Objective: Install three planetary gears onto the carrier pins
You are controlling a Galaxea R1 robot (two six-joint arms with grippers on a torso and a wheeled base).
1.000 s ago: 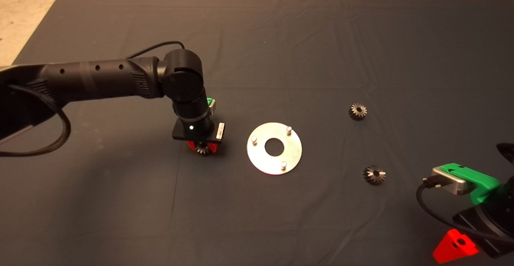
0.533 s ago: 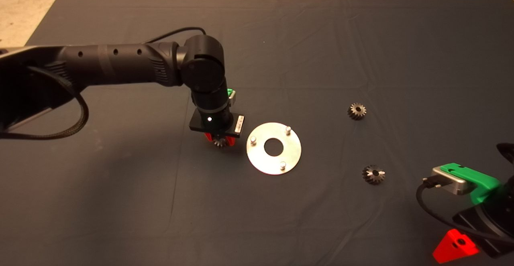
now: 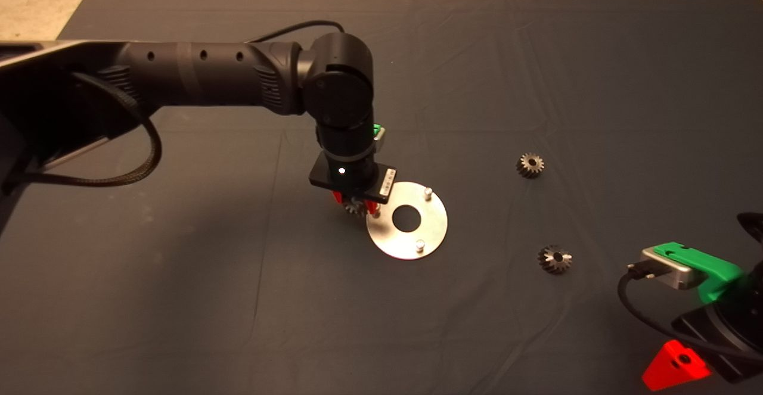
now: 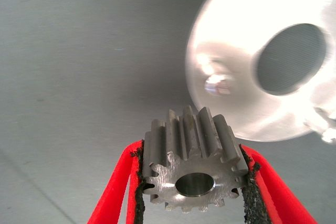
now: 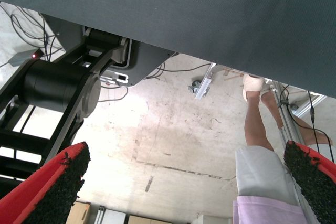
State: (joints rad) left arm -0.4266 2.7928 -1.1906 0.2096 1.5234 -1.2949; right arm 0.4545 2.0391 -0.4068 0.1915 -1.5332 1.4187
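A dull grey machined metal gear sits between rough black pads on glossy red plastic fingers, above a mirror-bright metal disc on matt cloth mat.

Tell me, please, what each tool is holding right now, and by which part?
The left tool holds one planetary gear by its toothed rim, a pad on each opposite side, centre hole exposed. The right tool is open and holds nothing.

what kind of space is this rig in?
Probably a robotics lab or test bay: a dark mat as work surface, bare concrete floor with loose cables beyond it, and a person's leg beside the rig.
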